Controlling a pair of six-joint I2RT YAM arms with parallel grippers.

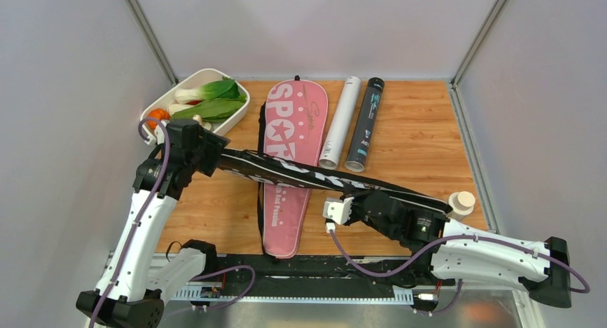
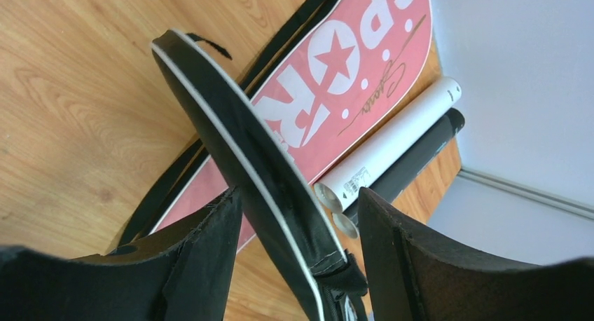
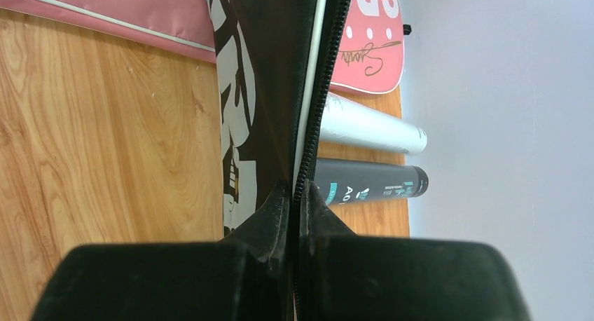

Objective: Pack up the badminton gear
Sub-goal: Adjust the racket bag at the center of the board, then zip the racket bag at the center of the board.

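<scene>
A black "SPORT" cover (image 1: 300, 174) hangs edge-up across the table, above a pink "SPORT" cover (image 1: 293, 127) that lies flat. My right gripper (image 1: 356, 197) is shut on the black cover's zip edge (image 3: 308, 125), as its wrist view (image 3: 295, 188) shows. My left gripper (image 1: 215, 156) stands open around the cover's other end (image 2: 231, 125), jaws wide apart (image 2: 300, 195). A white tube (image 1: 341, 120) and a black tube (image 1: 365, 124) lie side by side right of the pink cover. No rackets or shuttlecocks are in view.
A white dish of vegetables (image 1: 187, 81) sits at the back left, close behind my left gripper. A small white bottle with a tan cap (image 1: 462, 201) stands by the right edge near my right arm. Grey walls enclose the table.
</scene>
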